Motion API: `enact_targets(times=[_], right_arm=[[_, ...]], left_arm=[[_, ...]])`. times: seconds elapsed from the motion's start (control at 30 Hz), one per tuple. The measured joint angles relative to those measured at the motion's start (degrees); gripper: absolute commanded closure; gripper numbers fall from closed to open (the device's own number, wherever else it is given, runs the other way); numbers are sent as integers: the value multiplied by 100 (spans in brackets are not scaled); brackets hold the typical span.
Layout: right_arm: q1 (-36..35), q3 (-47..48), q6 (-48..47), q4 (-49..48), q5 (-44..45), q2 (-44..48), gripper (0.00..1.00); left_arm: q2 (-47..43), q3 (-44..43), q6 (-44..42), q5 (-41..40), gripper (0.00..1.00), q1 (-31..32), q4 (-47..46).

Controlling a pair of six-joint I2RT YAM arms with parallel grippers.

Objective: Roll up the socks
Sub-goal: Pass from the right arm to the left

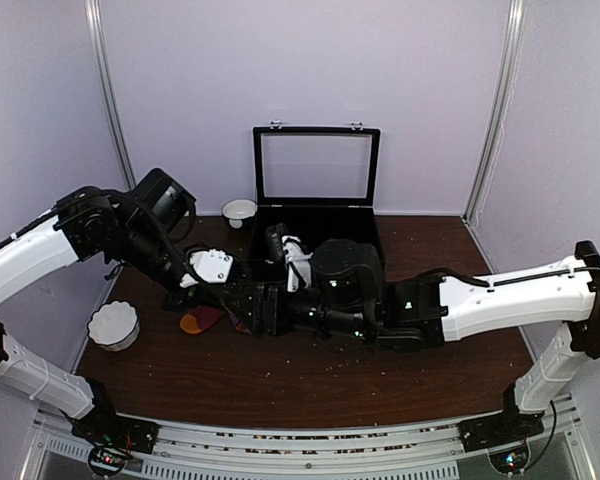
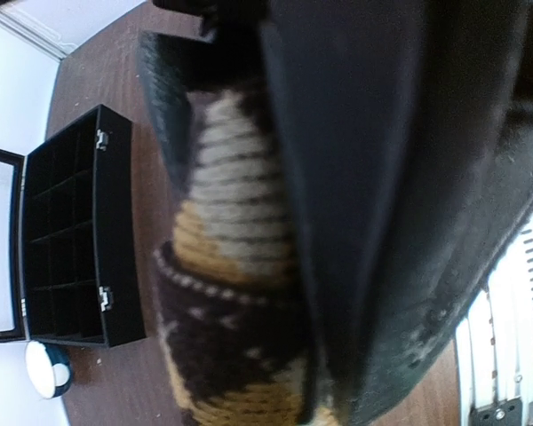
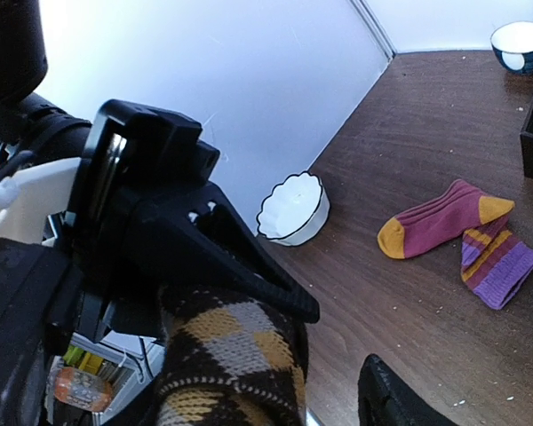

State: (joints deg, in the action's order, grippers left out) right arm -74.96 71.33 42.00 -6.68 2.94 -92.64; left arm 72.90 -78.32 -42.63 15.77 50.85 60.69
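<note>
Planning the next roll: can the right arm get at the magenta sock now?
Probably yes: the magenta sock lies uncovered on the table, in plain sight of the right wrist camera; the left gripper, clamping the argyle sock, sits off to one side.

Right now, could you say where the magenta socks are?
In the right wrist view, the magenta socks lie on the table at the right, beside the white scalloped bowl.

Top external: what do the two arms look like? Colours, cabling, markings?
The left arm and right arm: white shells on the long links, black joints, wrists and jaws. Thin black cable runs along the right arm's shell. Small green lights dot its black forearm. No markings legible.
</note>
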Motion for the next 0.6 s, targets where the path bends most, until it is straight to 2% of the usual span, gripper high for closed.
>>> enact_targets(times=[0.07,0.17,0.33,0.4,0.6], right_arm=[[24,-17,282,-173,-146,-85,47],[129,-269,857,-780,-356,-118,70],[271,-649,1617,-1722,-645,-184,97],[299,-667,1808,-1821,-682,-240,100],[372,-774,2472,-2190,-728,-306,100]], left_arm=[[-44,2,-66,-170,100,24,-15],[-74,11,-186,-376,100,37,-68],[-72,153,-361,-745,71,122,-227],[-131,302,-437,-901,64,166,-330],[-393,520,-549,-1335,62,297,-568]])
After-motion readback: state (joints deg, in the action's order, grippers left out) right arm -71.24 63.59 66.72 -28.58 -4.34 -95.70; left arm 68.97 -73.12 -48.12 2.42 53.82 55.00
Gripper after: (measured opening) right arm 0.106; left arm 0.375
